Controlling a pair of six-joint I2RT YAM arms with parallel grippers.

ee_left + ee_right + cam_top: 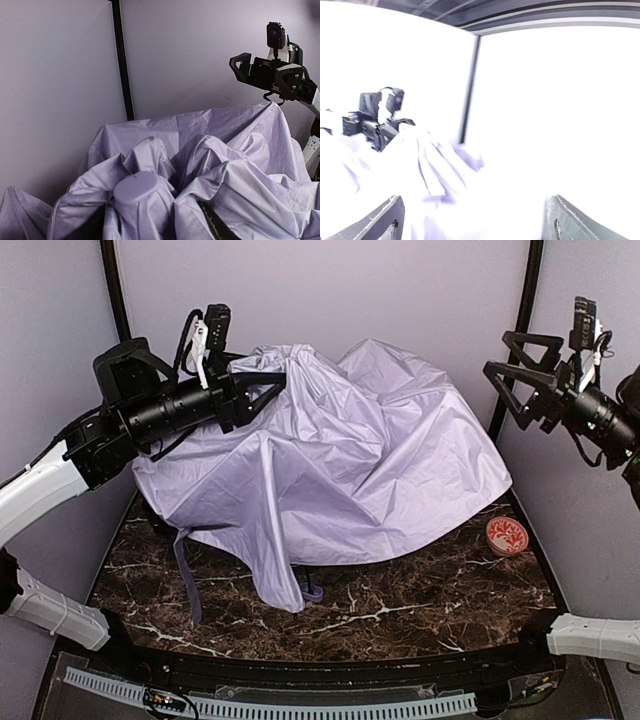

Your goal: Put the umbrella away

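The umbrella (340, 460) is held up over the table, its pale lavender fabric hanging in loose folds. My left gripper (262, 390) is raised at the fabric's back left and is shut on the bunched fabric at the umbrella's top. In the left wrist view the fabric wraps a round lavender cap (140, 187) and hides my fingers. A lavender strap (188, 580) hangs over the front left of the table. My right gripper (505, 370) is open and empty, held high to the right of the umbrella. It also shows in the left wrist view (260, 70).
A small red-and-white patterned disc (507, 536) lies on the dark marble table (400, 610) at the right, just off the fabric's edge. Black frame posts (515, 340) stand at the back corners. The right wrist view is overexposed and shows its wide-apart fingertips (385, 220).
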